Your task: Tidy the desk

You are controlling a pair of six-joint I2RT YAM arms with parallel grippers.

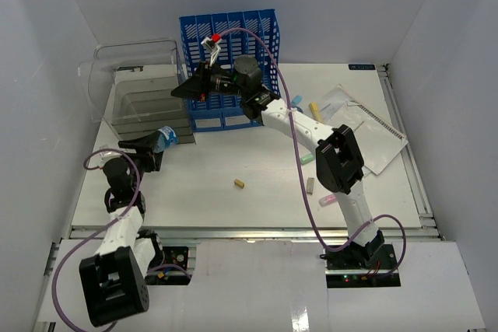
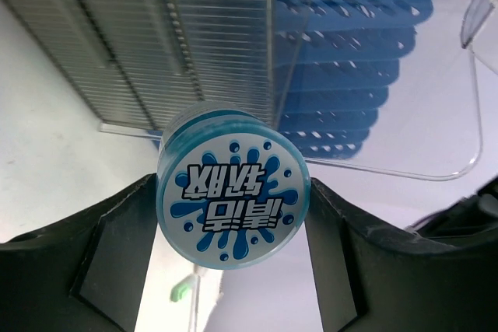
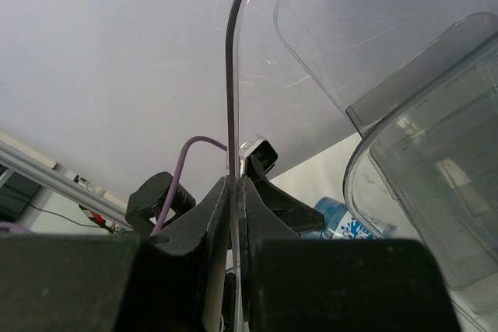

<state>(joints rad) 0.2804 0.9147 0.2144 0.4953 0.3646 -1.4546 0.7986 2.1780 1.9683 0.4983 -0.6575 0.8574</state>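
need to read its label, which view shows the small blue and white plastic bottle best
Left wrist: the small blue and white plastic bottle is close up, printed end on. Top external shows it tiny; right wrist only a sliver past the clear plastic lid.

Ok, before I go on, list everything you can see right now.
white flat desk: one, white, under everything.
blue slotted plastic file rack: one, blue, far centre.
clear plastic box: one, transparent, far left, lid raised.
small blue-labelled plastic bottle: one, blue, in left hand beside box.
white paper sheets: overlapping, count unclear, right side.
small loose pieces: six, tan, light blue, yellow, green, beige, pink; centre to right.
left hand: black, closed on the bottle.
right hand: black, shut on the lid's edge.
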